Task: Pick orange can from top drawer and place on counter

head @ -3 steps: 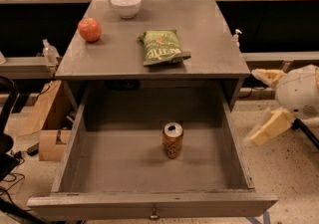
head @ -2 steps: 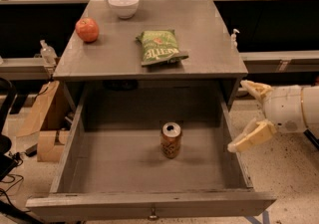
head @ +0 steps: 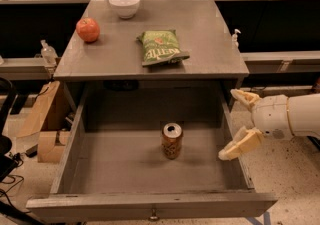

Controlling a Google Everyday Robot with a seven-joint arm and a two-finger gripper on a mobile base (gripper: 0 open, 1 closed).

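The orange can (head: 172,140) stands upright in the middle of the open top drawer (head: 150,207), silver top up. The drawer is pulled fully out below the grey counter (head: 200,29). My gripper (head: 235,124) comes in from the right at the drawer's right wall, a little to the right of the can and apart from it. Its two pale fingers are spread wide, one (head: 243,97) above and one (head: 241,145) below. It holds nothing.
On the counter lie a red apple (head: 88,29) at the left, a white bowl (head: 124,5) at the back and a green chip bag (head: 160,46) in the middle. A cardboard box (head: 44,119) stands on the floor left of the cabinet. Light-wood benches run behind.
My gripper has moved left from beside the cabinet to the drawer's right wall, closer to the can. The can and the counter items have not moved.
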